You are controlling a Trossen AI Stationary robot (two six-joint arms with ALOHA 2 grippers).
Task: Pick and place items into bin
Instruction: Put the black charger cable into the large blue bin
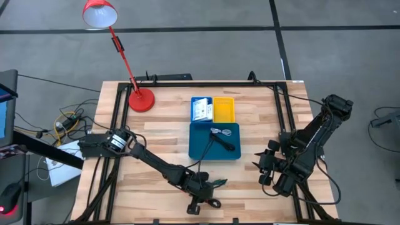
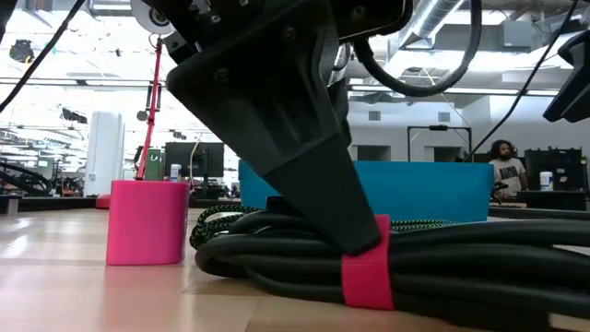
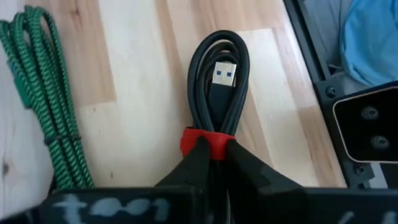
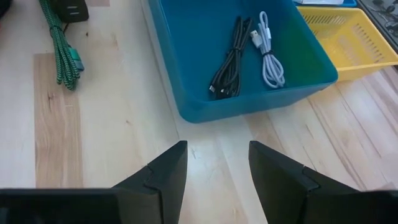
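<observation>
The left gripper [image 1: 203, 201] sat low on the table near its front edge, at about six o'clock from the teal-blue tray [image 1: 199, 152]. Its two fingers were pressed shut on a coiled black USB cable [image 3: 219, 81], pinching the bundle right at its red band [image 3: 208, 142]. In the left wrist view the coil ran straight out ahead of the fingers, long axis in line with them, the USB plug tucked inside the far loop. The cable lay flat on the wood, not lifted yet by the look of it.

Just beside it, toward nine o'clock in that wrist view, lay a green-and-black braided cable [image 3: 43, 93], roughly parallel and not touching the black one. In the low view a pink block [image 2: 147, 221] stood near the coil.

From the grip, the tray lay at twelve o'clock in the high view, a short carry up the table. It already held a black cable [image 4: 231, 59] and a white cable [image 4: 267, 53]. The small yellow tray [image 1: 224, 109] and the small blue tray [image 1: 200, 109] with a white packet sat at its far side.

The right gripper [image 4: 217, 168] waited with fingers spread over bare wood, at about four o'clock from the tray. The left arm was plainly the nearer to both loose cables.
</observation>
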